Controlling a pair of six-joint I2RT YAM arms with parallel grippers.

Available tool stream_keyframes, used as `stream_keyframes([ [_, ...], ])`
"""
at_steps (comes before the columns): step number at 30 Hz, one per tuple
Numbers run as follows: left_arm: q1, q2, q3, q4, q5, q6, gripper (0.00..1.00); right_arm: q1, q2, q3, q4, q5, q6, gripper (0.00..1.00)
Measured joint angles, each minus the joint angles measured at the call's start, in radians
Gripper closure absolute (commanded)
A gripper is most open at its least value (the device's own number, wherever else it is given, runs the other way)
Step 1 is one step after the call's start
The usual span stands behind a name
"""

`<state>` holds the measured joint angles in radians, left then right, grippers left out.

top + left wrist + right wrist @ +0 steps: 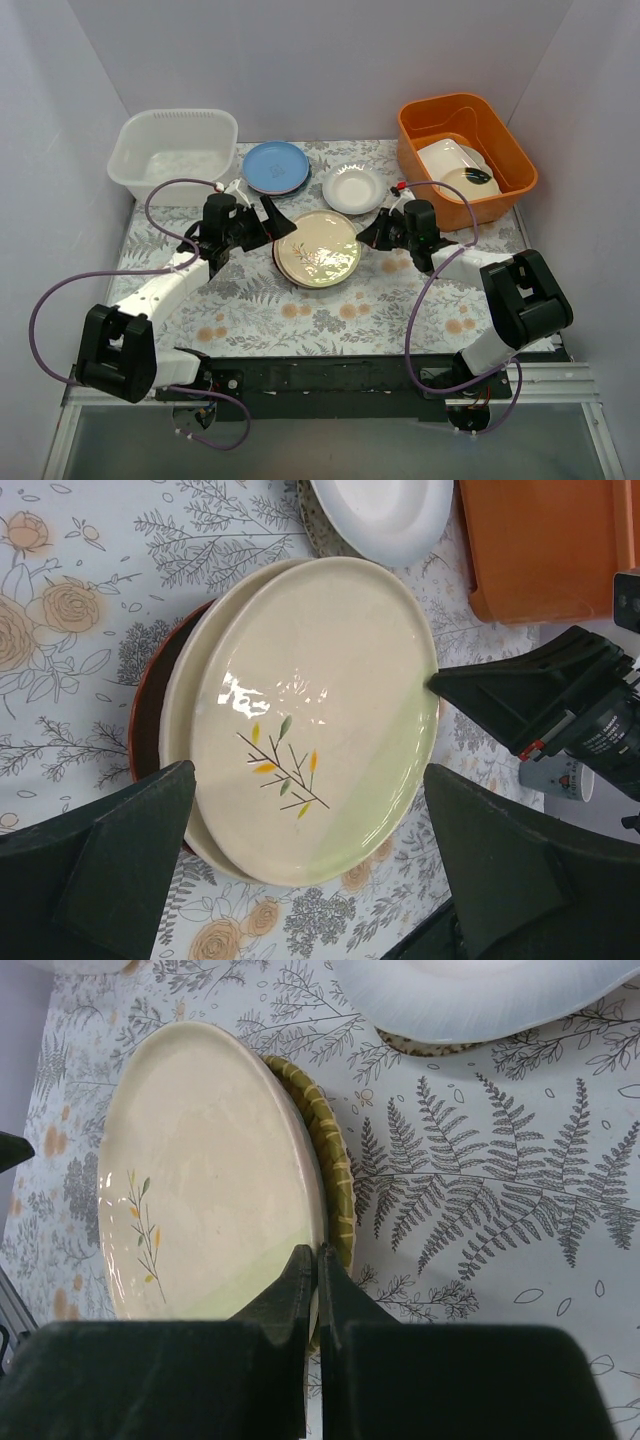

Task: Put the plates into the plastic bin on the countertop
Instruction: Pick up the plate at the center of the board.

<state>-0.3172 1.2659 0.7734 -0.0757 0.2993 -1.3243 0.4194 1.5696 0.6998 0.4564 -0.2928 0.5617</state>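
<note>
Right gripper [318,1260]: fingers pressed together, the top plate's rim between them. The tips sit at the right rim of the top plate [200,1160], gripping it.

Left gripper [280,222]: jaws spread wide, holding nothing, with the left side of the same plate lying between them in the wrist view.

The top plate is cream with a leaf sprig and lies on a stack in the middle of the countertop [340,310]. It is offset from the cream plate [190,680] under it. A red plate [150,700] sits lower, and a yellow-green rim [335,1160] shows on the right.

Risks, as we judge them:
- A hard nudge from the closed tips could slide the whole stack rather than the top plate alone, or slip off the glossy rim.
- If the left jaws close over two rims at once, the lower plate may lift and drop.
- A thin grip on one edge could let the plate swing and clip the blue plate [276,166], which lies at the far edge just beside the plastic bin [178,114] in the far left corner.

The white scalloped plate [353,188] lies near the far edge, close to the right arm's path.
</note>
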Motion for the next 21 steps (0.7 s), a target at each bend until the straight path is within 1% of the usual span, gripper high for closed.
stream_keyframes([
  [9,-0.017,0.061,-0.042,0.06,0.037,-0.006,0.02,-0.005,0.0,-0.035,0.019,0.01,0.004,0.99],
  [21,-0.041,0.073,-0.047,0.108,0.05,0.001,0.02,-0.009,0.0,-0.061,0.034,0.022,0.008,0.99],
])
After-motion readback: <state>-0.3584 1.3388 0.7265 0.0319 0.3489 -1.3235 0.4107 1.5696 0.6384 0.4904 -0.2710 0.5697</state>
